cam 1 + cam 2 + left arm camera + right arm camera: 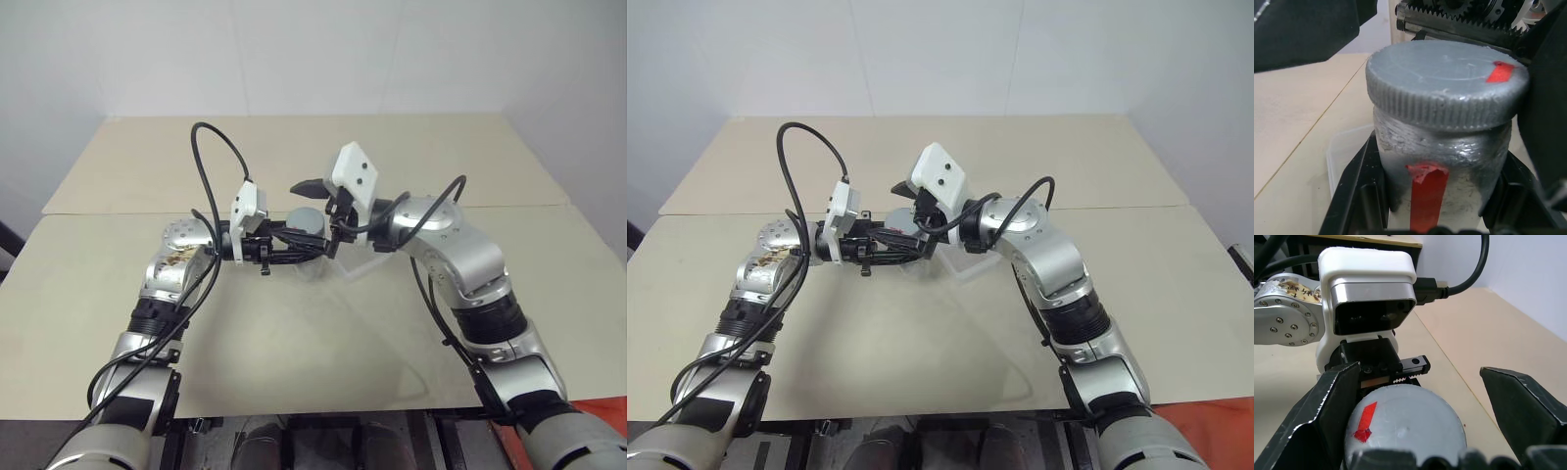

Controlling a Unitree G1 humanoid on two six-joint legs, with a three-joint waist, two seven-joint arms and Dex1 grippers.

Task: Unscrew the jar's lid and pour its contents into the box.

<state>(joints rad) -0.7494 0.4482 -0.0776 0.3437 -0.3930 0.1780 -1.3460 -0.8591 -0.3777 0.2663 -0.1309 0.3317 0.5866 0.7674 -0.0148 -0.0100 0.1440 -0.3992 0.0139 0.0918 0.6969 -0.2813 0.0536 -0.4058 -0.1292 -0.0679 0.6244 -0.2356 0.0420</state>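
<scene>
The silver-grey jar [1449, 161], with a red stripe down its side, is held upright above the table in my left gripper [294, 240], whose black fingers [1359, 196] are shut on both sides of it. Its ribbed grey lid [1444, 83], with a red mark on top, sits on the jar. My right gripper [1420, 401] comes from the opposite side and is open, its two fingers [1327, 406] straddling the lid [1405, 421]. The clear plastic box [341, 269] lies on the table below and to the right of the jar. The contents are hidden inside the jar.
Both arms meet over the middle of the beige table [294, 352], which has a seam to a second table [392, 157] behind. White walls stand beyond. A red object [600, 416] lies at the near right corner.
</scene>
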